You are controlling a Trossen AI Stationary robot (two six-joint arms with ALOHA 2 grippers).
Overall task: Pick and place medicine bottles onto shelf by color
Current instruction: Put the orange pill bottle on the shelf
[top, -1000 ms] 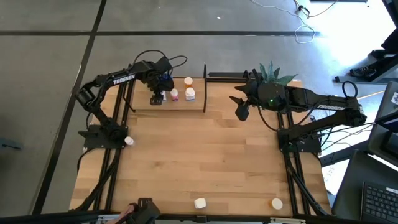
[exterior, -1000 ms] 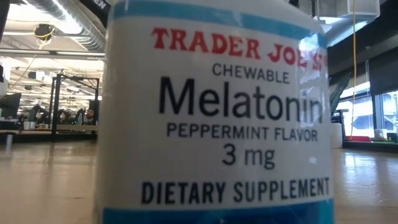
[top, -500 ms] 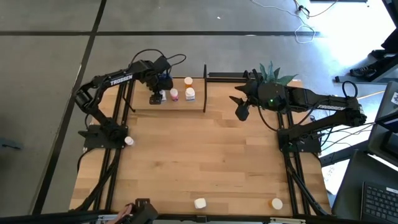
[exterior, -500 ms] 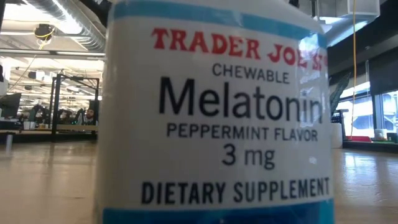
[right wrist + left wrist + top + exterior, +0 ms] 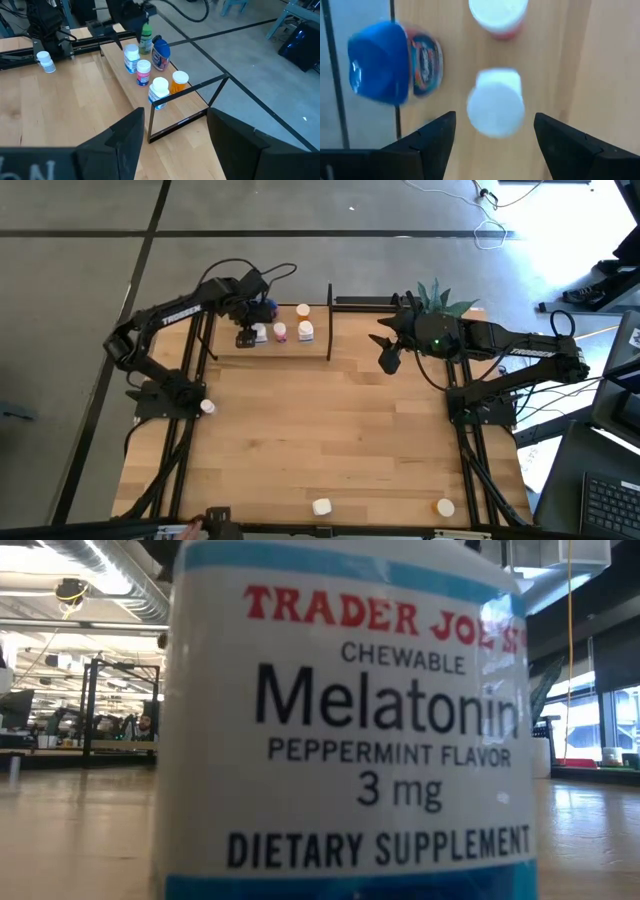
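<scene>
Standing upright (cap up), white bottle (image 5: 495,102) sits beneath open left pincer (image 5: 495,131) on shelf (image 5: 225,347).

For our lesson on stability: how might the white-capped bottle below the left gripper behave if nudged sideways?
The white-capped bottle stands upright, so it would probably tip, then roll, being round. Its smooth plastic looks stiff, perhaps slippery.
</scene>
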